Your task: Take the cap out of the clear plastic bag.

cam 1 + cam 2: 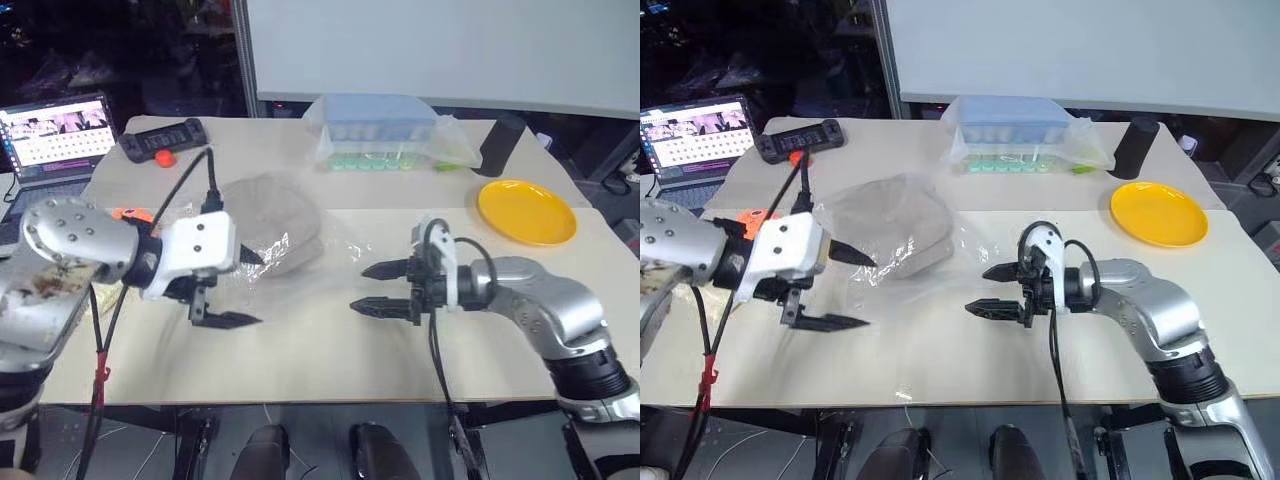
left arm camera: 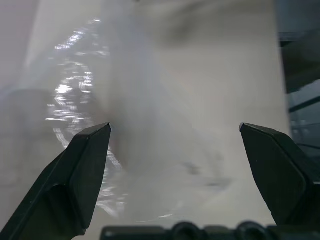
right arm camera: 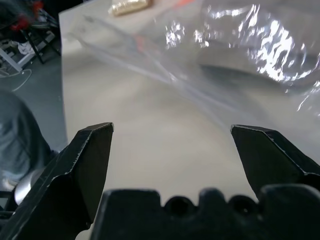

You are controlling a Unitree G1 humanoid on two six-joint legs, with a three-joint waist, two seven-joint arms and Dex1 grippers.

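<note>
Tabletop [image 1: 330,350]: cap [image 1: 270,215] lies inside bag [image 1: 330,240], between both grippers.
Left gripper [image 1: 238,288] and right gripper [image 1: 372,287] gape empty; the left is nearer the cap, which lies just beyond its fingertips.

The open laptop [image 1: 55,140] is running off the picture's left edge. Shiny wrinkled clear plastic [image 2: 80,100] is blurring the soft beige-tan fabric cap [image 1: 895,225] beneath.

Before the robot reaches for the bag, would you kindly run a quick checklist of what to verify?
1. Cap inside the clear plastic bag: ok, not yet removed.
2. Left hand open and empty: ok.
3. Right hand open and empty: ok.
4. Bag lies between both hands on the table: ok.
5. Where the bag's opening faces: cannot tell.
6. Yellow plate well away from the bag: ok.
</note>
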